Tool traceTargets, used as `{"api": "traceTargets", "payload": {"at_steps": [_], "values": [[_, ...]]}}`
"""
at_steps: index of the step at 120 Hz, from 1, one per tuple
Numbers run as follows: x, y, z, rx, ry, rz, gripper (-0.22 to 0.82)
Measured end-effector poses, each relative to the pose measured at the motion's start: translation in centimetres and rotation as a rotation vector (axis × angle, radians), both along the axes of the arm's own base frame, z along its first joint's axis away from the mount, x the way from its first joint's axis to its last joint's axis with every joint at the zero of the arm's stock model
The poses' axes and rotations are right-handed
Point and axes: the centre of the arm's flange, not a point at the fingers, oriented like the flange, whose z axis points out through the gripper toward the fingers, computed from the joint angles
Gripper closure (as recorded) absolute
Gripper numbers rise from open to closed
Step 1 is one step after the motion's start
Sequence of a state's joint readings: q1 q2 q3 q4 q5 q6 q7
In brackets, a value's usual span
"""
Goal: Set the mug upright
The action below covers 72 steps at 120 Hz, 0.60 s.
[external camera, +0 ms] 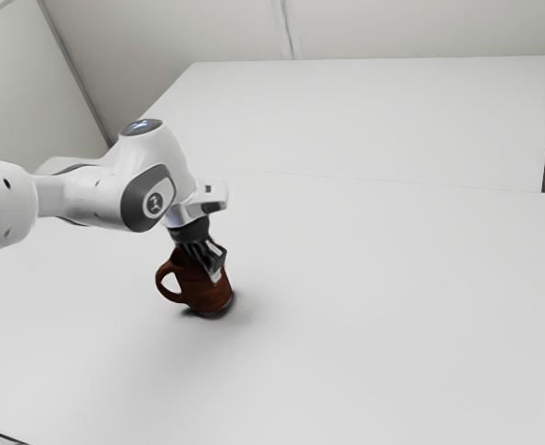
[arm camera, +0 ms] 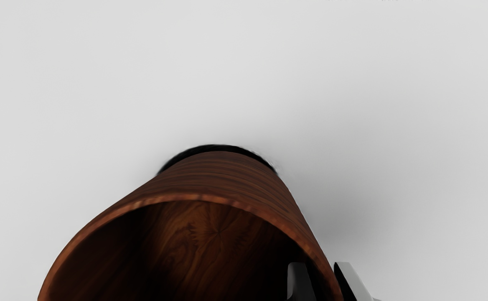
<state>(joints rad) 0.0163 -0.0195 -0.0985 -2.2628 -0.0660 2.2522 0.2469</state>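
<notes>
One mug (arm camera: 223,175), one fingertip (arm camera: 298,282) inside.

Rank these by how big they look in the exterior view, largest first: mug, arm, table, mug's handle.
1. Table
2. Arm
3. Mug
4. Handle

The arm's lead over the mug is clear in this view, even with part of it cut off by the picture's edge.

White table (external camera: 374,343), pale wall (external camera: 402,28) (seamed)
</notes>
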Motion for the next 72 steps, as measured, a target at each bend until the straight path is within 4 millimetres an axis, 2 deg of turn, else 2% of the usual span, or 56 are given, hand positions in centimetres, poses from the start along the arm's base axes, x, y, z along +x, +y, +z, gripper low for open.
{"api": "traceTargets", "payload": {"at_steps": [14, 28, 37, 49, 53, 57, 63, 72], "values": [[0.0, 0.8, -0.1, -0.003, 0.003, 0.086, 0.37], [-0.2, 1.0, 0.2, -0.003, 0.004, 0.149, 0.21], [-0.2, 0.7, 2.3, -0.006, -0.023, 0.173, 0.15], [0.4, -1.1, 7.1, -0.014, -0.077, 0.172, 0.09], [0.7, -1.5, 9.3, -0.018, -0.101, 0.173, 0.08], [1.4, -1.8, 12.4, -0.023, -0.134, 0.173, 0.07], [2.4, -2.8, 18.5, -0.029, -0.19, 0.158, 0.05], [2.4, -4.1, 27.0, -0.017, -0.262, 0.123, 0.04]]}}
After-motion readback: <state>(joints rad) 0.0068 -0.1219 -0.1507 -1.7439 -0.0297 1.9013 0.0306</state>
